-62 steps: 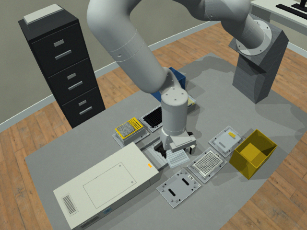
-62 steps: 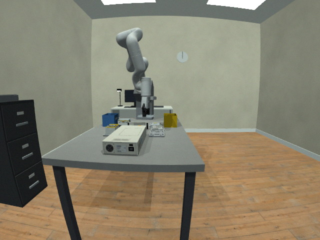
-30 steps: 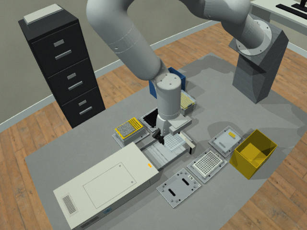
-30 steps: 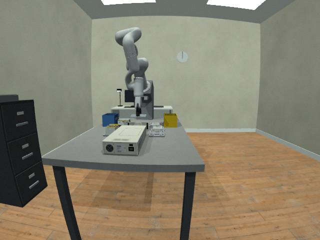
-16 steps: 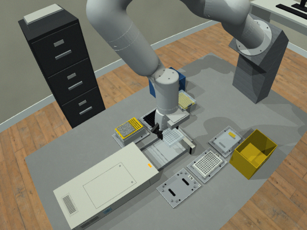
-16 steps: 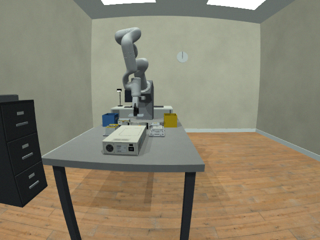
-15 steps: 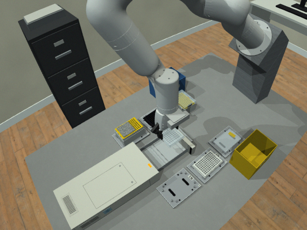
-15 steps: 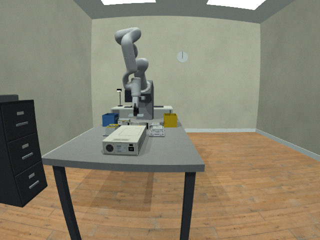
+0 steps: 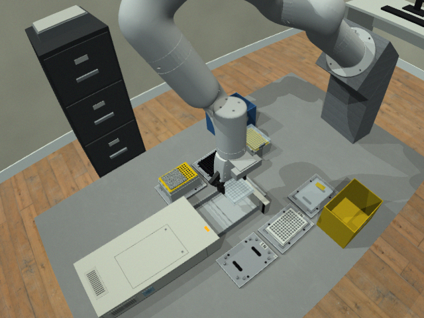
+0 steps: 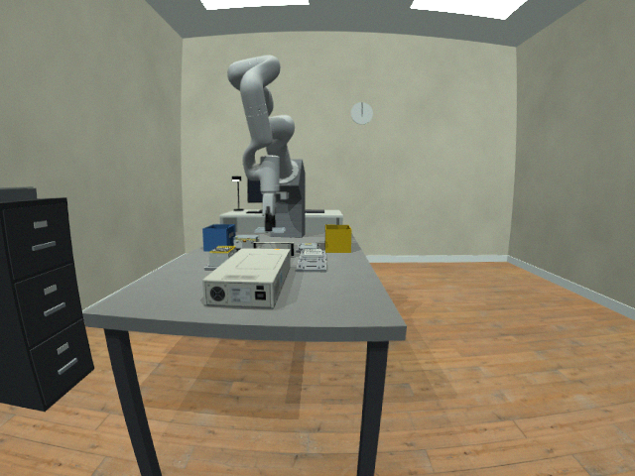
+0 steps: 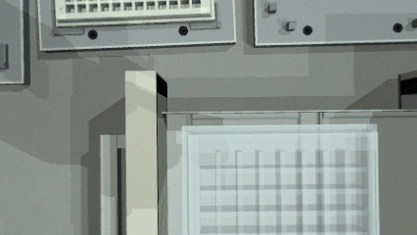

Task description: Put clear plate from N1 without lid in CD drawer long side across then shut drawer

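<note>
Clear plate [image 9: 237,190] is hanging in my gripper [image 9: 224,185], fingers clamped across it, above the open drawer [image 9: 226,209] of the cooler [image 9: 144,246]; I'm holding it level so it can drop between the locators.

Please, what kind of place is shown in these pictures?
Probably a laboratory bench in a plain office-like room. A robot arm holds a clear plate over the open drawer of a cooler, and a black filing cabinet stands beside the table.
</note>
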Controlling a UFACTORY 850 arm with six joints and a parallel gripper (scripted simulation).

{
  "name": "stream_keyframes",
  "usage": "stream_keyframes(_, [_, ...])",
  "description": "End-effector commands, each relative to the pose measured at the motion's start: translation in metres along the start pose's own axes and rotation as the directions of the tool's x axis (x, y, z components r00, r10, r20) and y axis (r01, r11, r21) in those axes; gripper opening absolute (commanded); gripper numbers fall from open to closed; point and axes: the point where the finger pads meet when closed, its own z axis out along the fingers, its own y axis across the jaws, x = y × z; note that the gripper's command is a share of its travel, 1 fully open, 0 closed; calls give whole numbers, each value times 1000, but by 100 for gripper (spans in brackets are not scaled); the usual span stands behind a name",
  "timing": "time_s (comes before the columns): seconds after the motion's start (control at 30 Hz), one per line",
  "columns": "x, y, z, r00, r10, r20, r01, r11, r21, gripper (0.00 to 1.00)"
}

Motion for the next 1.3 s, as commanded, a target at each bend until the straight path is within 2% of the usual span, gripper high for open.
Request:
stream_keyframes(0.0, [0, 0, 5, 1000, 0, 0, 0, 1000, -1, 0])
stream_keyframes(1.27, [1, 1, 61, 1000, 0, 0, 0, 1000, -1, 0])
